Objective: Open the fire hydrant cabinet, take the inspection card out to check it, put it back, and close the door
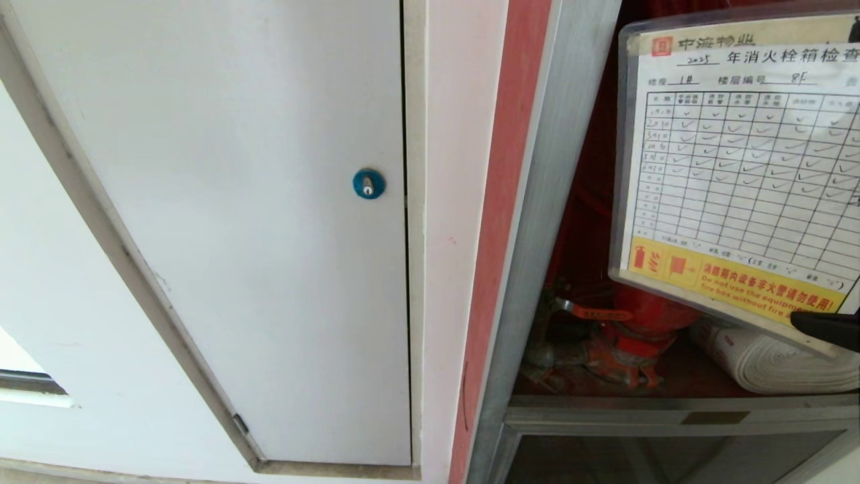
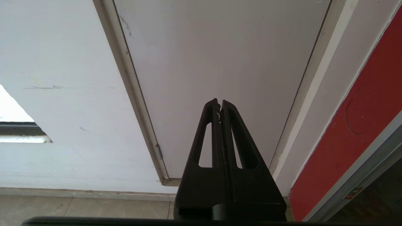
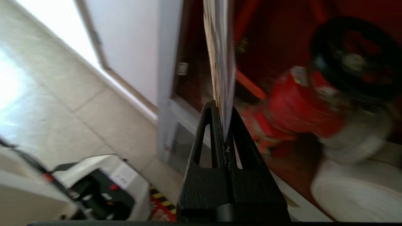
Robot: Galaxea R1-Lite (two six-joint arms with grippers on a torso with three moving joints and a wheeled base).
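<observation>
You are working in front of the open fire hydrant cabinet (image 1: pixel 531 222), its red interior lying just beyond the right gripper (image 3: pixel 226 138). That gripper is clamping the inspection card (image 1: pixel 739 168) at its lower edge, jaws closed down to the sheet's thickness, so the card is standing up and away from the fingertips, out in front of the red valve (image 1: pixel 638 323) and rolled hose (image 1: pixel 772 363). Judge the card as light, thin, slightly flexible and slick in its clear sleeve; an edge pinch is suiting it, but it may be pivoting or slipping. The head view is showing you the printed face and checklist; the right wrist view is showing only the card edge-on between the fingers. The left gripper (image 2: pixel 220 105) is hanging closed and empty, away from the cabinet.
</observation>
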